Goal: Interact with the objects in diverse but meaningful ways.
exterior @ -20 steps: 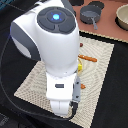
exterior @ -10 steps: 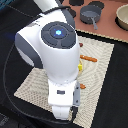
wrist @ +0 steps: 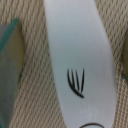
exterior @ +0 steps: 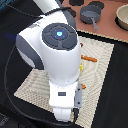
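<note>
1. Exterior view: arm (exterior: 57,55) fills the centre over a woven beige mat (exterior: 102,55); the pincer is hidden beneath it, so its opening cannot be told.
2. Grey pot (exterior: 91,13) stands beyond the mat on the table (exterior: 107,27).
3. Wrist view: a white piece with black fin-like lines (wrist: 77,60) lies on the mat, close under the camera.
</note>
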Motion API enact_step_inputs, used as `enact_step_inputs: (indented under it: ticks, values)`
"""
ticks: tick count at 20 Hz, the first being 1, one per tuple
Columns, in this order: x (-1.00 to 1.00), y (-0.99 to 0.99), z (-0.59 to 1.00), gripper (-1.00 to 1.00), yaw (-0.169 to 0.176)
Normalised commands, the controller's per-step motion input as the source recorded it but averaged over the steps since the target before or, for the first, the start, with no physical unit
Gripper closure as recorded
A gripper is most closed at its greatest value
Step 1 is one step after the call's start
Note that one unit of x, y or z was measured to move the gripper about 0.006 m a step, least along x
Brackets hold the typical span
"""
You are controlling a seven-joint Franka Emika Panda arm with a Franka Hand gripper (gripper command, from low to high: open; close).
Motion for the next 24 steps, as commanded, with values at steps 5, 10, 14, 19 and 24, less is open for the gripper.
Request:
enact_step_inputs:
  ticks: [5,10,14,19,24]
  values:
    - [0.37,-0.04,0.11,1.0,0.011]
    - [-0.24,-0.01,0.13,1.0,0.034]
    - [-0.93,-0.01,0.42,1.0,0.011]
    - [-1.0,0.07,0.52,1.0,0.0]
    - [-1.0,0.28,0.61,1.0,0.0]
